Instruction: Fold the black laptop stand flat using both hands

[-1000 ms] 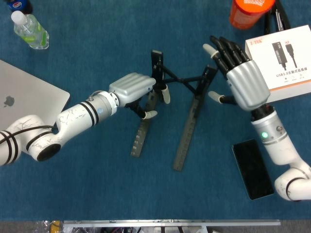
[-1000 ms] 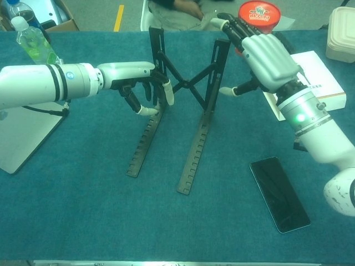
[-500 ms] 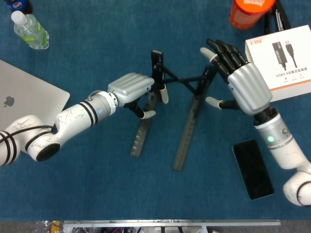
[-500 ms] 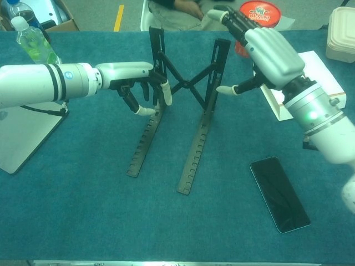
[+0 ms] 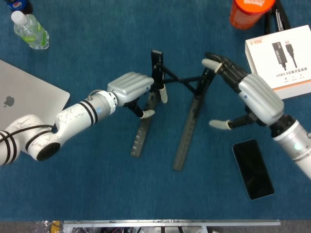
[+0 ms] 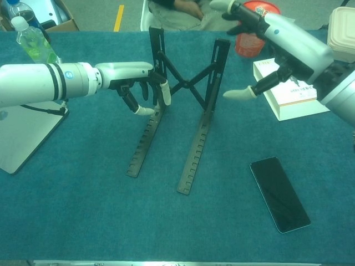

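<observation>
two hands: both are placed at the stand, one at each upright, on the blue table.
stand: it is set mid-table, still spread open, rails apart and uprights raised; the cross brace is seen unfolded.
left hand: the left upright is not gripped, the hand only rests against it; no shift is seen over the last second.
right hand: nothing is held; fingers are spread, thumb well apart. its fingertips are in the air above the right upright.
change: the right hand has been raised and rolled onto its side, still clear of the post.
meaning: folding is judged about to begin; an inward press is still needed.
nearby: phone, box, laptop.
</observation>
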`<state>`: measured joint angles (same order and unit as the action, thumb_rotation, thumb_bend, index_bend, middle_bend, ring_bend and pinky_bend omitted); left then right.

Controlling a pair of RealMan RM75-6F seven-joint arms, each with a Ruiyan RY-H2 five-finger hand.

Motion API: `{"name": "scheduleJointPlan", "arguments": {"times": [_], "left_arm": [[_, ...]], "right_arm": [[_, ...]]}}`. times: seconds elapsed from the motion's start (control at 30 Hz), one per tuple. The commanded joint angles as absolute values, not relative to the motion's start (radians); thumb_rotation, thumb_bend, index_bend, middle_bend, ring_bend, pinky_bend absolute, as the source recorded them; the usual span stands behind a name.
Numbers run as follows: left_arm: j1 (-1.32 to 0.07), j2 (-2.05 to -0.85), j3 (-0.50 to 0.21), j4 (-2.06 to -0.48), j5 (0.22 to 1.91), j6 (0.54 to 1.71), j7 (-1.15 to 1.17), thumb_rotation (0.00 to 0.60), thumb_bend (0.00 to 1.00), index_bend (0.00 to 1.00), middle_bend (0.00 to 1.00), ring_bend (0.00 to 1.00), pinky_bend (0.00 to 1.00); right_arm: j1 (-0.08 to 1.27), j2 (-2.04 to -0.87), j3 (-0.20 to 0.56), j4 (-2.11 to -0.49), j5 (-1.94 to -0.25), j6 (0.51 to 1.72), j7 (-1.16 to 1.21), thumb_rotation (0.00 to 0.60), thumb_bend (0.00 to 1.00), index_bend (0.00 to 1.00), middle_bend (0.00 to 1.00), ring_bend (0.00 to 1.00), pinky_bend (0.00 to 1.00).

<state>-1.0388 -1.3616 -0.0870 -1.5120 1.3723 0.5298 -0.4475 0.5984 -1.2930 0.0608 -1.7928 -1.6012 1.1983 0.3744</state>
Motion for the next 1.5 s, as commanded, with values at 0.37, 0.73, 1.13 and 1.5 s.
{"name": "scheduleJointPlan", "arguments": {"times": [0.37, 0.73, 1.13, 1.5], "left_arm": [[-1.025, -1.324, -0.074, -1.513, 1.355, 0.537, -0.349, 0.6, 0.33, 0.35, 0.37, 0.27, 0.34], [-0.991, -1.271, -0.069, -1.54, 1.315, 0.567, -0.285, 0.6, 0.33, 0.35, 0.37, 0.27, 0.34], [-0.969, -1.236, -0.088, -1.548, 1.266, 0.588, -0.24, 0.6, 0.33, 0.35, 0.37, 0.27, 0.34], [-0.956, -1.217, -0.097, -1.566, 1.252, 0.592, -0.215, 0.6, 0.33, 0.35, 0.37, 0.27, 0.34]], "right_arm": [[0.62, -1.215, 0.005, -1.838, -1.668, 1.129, 0.555, 0.6, 0.07, 0.0, 0.02, 0.0, 0.14], [0.65, -1.252, 0.001, -1.774, -1.628, 1.045, 0.578, 0.6, 0.08, 0.0, 0.03, 0.0, 0.14], [0.698, -1.347, -0.028, -1.655, -1.638, 0.953, 0.677, 0.6, 0.08, 0.0, 0.04, 0.0, 0.14], [0.716, -1.414, -0.035, -1.531, -1.614, 0.913, 0.722, 0.6, 0.09, 0.0, 0.05, 0.0, 0.14]]}}
